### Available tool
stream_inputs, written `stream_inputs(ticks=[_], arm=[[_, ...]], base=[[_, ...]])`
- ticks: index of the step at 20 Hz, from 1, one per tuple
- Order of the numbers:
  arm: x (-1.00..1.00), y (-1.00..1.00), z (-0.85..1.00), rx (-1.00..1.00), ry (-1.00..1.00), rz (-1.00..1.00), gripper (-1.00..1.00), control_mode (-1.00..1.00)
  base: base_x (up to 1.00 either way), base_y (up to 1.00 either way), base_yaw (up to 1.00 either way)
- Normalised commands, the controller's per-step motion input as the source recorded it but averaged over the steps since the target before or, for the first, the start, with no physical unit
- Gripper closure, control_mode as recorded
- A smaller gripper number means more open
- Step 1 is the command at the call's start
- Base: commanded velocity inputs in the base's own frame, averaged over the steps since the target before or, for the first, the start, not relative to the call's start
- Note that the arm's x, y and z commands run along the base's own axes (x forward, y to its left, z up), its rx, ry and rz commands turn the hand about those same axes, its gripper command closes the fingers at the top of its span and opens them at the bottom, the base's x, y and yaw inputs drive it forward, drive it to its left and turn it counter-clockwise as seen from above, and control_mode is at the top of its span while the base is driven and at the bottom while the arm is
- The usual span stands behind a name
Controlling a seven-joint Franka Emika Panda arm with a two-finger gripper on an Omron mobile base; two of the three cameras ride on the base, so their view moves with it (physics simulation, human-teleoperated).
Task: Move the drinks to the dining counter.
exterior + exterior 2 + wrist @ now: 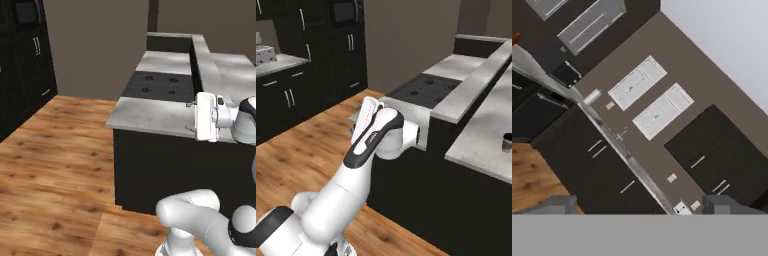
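The brown dark-lidded paper cup (pixel 507 142) stands on the dining counter (pixel 481 135) at the far right of the right base view, well apart from the gripper (pixel 190 116). The gripper's jaws stand wide, holding nothing; its finger tips (pixel 557 204) rise far apart in the hand view. The arm is folded, hand raised level with the island's near edge, pointing sideways toward the dark cabinets (pixel 602 165). The raised ledge (pixel 476 85) and black cooktop (pixel 423 90) lie beyond the counter.
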Motion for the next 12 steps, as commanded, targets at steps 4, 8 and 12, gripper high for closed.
stream_inputs(ticks=[4,8,12], arm=[[0.00,0.00,0.00,0.00,0.00,0.00,-1.00,1.00],[0.00,0.00,0.00,0.00,0.00,0.00,-1.00,1.00],[0.00,0.00,0.00,0.00,0.00,0.00,-1.00,1.00]], base=[[-0.08,1.00,0.60],[-0.21,0.81,0.82],[-0.16,0.61,0.88]])
